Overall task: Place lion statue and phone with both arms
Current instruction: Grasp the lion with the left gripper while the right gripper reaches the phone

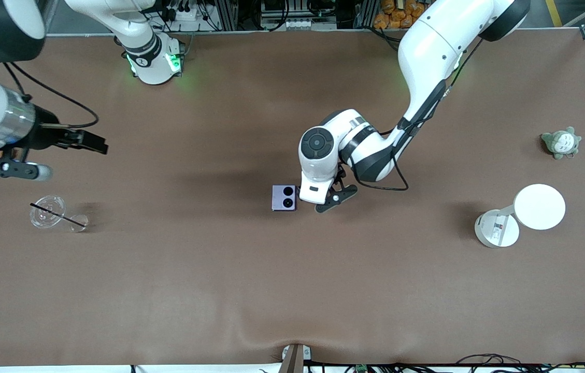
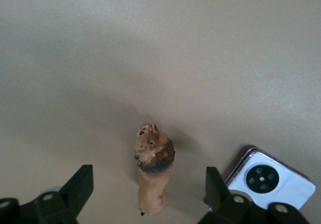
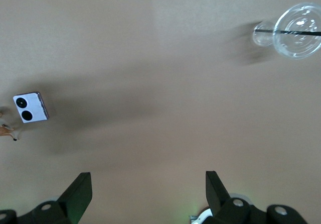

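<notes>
While over lion statue [image 2: 153,171], left tool [image 2: 145,191] spread.

Matt brown cloth covers the table [image 1: 219,290]; the lion statue [image 2: 152,176] looks like dull painted resin, the phone [image 1: 284,198] smooth and satin, the plastic cup [image 1: 47,211] clear and glossy.

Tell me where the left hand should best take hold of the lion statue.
Probably across the slim tan body below the dark mane, coming straight down. The lion statue lies between the open left hand fingers, and its narrow flanks suit them. The phone beside it leaves little room for that finger.
</notes>
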You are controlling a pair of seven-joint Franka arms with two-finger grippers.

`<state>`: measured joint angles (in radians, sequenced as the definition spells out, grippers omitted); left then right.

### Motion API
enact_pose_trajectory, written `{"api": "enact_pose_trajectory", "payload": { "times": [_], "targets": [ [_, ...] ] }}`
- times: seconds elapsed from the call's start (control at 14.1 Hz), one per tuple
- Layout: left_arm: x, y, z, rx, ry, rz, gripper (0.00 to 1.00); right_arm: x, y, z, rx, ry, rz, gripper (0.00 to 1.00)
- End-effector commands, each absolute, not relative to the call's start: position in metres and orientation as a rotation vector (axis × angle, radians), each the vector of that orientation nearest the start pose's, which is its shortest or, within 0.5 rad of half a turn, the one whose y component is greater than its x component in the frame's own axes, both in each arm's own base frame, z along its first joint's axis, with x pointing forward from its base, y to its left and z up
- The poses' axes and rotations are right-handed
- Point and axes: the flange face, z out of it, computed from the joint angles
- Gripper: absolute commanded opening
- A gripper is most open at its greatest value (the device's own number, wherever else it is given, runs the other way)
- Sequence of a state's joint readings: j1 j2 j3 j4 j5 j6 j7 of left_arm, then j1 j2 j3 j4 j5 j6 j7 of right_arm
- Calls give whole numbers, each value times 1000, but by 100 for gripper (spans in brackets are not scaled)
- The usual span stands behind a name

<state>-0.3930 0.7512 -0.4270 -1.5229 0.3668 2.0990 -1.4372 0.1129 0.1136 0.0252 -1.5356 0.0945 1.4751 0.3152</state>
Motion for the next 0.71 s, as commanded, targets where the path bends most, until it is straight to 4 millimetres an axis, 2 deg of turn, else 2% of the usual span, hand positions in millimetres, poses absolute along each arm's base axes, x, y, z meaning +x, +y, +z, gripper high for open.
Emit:
{"api": "enact_pose_trajectory", "payload": {
  "times": [0.0, 0.07, 0.14, 0.21, 0.36, 0.43, 0.5, 0.57, 0.64],
  "targets": [
    [523, -470, 226, -2952, -774, 13, 82, 575, 108, 559, -3053, 302, 251, 100],
    [523, -469, 224, -2952, -773, 14, 72, 578, 121, 551, -3056, 277, 241, 100],
    [523, -468, 220, -2948, -772, 22, 54, 583, 133, 540, -3059, 250, 244, 100],
    [523, -468, 216, -2948, -771, 28, 45, 591, 141, 523, -3057, 241, 251, 100],
    [524, -469, 212, -2962, -774, 27, 44, 612, 145, 478, -2980, 284, 301, 100],
    [524, -469, 209, -2964, -766, 30, 44, 618, 149, 465, -2955, 294, 304, 100],
    [524, -469, 208, -2967, -752, 23, 36, 624, 152, 454, -2942, 302, 297, 100],
    [525, -468, 208, -2967, -740, 5, 10, 630, 155, 440, -2934, 309, 289, 100],
    [526, -467, 209, -2968, -732, -4, 0, 637, 155, 424, -2924, 324, 287, 100]
  ]
}}
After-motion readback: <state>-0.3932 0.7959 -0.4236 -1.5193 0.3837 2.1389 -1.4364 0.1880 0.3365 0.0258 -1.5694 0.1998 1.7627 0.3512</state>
